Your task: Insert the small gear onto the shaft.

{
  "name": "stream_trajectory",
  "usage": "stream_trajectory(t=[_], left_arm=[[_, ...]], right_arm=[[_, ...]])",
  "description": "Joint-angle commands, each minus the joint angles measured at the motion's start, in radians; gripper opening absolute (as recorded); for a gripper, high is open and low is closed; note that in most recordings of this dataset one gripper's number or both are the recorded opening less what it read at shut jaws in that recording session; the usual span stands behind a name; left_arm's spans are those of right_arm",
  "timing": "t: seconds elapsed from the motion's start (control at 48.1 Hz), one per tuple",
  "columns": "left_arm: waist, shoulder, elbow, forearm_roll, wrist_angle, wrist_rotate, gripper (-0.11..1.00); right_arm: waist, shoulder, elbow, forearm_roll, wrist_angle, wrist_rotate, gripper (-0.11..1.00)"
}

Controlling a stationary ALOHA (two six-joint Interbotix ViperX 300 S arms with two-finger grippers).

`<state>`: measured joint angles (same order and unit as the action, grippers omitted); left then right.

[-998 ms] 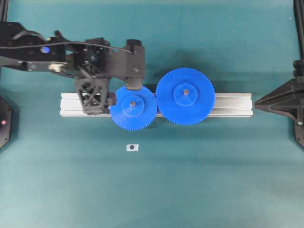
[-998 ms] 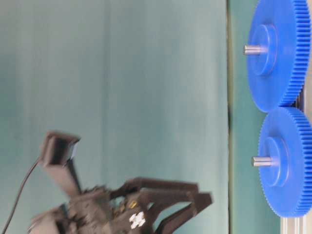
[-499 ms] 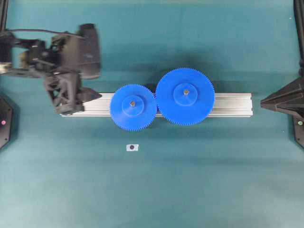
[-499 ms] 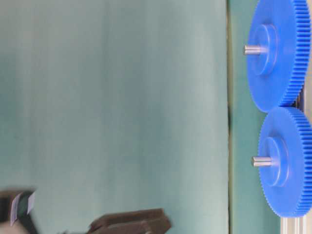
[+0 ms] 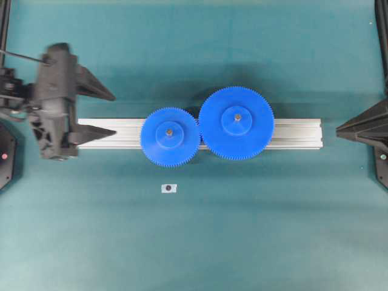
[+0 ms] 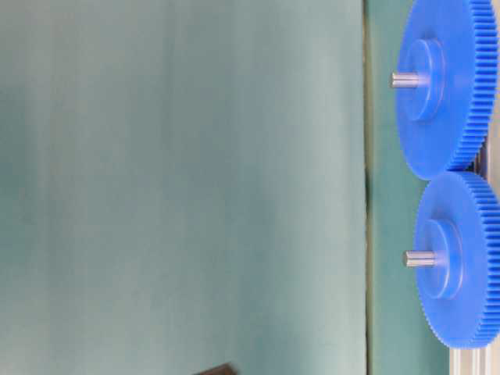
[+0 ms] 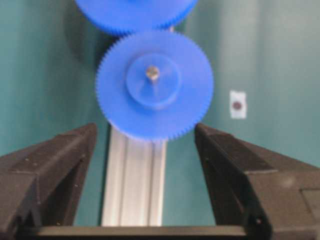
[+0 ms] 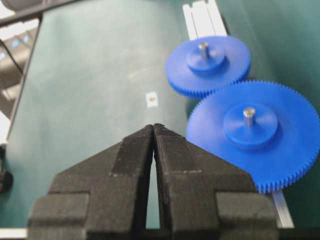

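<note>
The small gear [image 5: 170, 144] sits on the aluminium rail [image 5: 297, 133], its teeth meshed with the larger blue gear [image 5: 236, 123]. The shaft [image 5: 169, 131] pokes up through its hub, and the shaft's base is hidden under the gear. The table-level view shows the small gear [image 6: 461, 258] with the shaft [image 6: 419, 258] sticking out. My left gripper [image 5: 114, 114] is open and empty at the rail's left end, apart from the gear. The left wrist view shows the small gear [image 7: 155, 107] and shaft [image 7: 152, 73] ahead of the left gripper [image 7: 145, 131]. My right gripper [image 8: 153, 126] is shut and empty.
A small white tag with a dark dot [image 5: 168, 188] lies on the green mat in front of the rail. The right gripper [image 5: 341, 127] sits at the right edge, beyond the rail's right end. The larger gear [image 8: 255, 132] has its own pin.
My left gripper has drawn back to the left, away from the small gear, and has left the table-level view. The small gear stays on the shaft. The right arm has pulled slightly right.
</note>
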<state>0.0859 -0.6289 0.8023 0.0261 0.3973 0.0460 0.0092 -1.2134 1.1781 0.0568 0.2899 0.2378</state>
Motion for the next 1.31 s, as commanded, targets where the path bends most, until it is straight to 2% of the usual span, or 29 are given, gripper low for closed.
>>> stream_trajectory(t=[0.0, 0.166, 0.437, 0.582, 0.728, 0.977, 1.144, 1.289], left_arm=[[-0.011, -0.038, 0.008, 0.003, -0.011, 0.003, 0.76], [-0.043, -0.115, 0.074, 0.003, -0.083, 0.003, 0.71], [-0.058, -0.235, 0.161, 0.003, -0.181, 0.003, 0.48], [-0.058, -0.299, 0.198, 0.003, -0.192, 0.002, 0.35], [-0.058, -0.373, 0.235, 0.003, -0.199, 0.003, 0.26], [-0.058, -0.502, 0.279, 0.003, -0.227, -0.003, 0.25], [-0.058, -0.541, 0.308, 0.003, -0.221, -0.003, 0.25], [-0.058, -0.540, 0.321, 0.003, -0.199, -0.003, 0.25]], right_arm=[[0.002, -0.014, -0.006, -0.002, -0.009, 0.006, 0.11], [0.002, -0.066, 0.003, -0.002, -0.061, 0.006, 0.11], [0.002, -0.081, 0.046, -0.014, -0.115, 0.006, 0.11], [-0.012, -0.089, 0.069, -0.017, -0.133, 0.005, 0.11], [-0.025, -0.104, 0.115, -0.017, -0.212, 0.005, 0.11], [-0.025, -0.117, 0.172, -0.021, -0.336, -0.008, 0.11], [-0.025, -0.120, 0.199, -0.106, -0.336, -0.035, 0.11], [-0.025, -0.120, 0.202, -0.127, -0.293, -0.032, 0.11]])
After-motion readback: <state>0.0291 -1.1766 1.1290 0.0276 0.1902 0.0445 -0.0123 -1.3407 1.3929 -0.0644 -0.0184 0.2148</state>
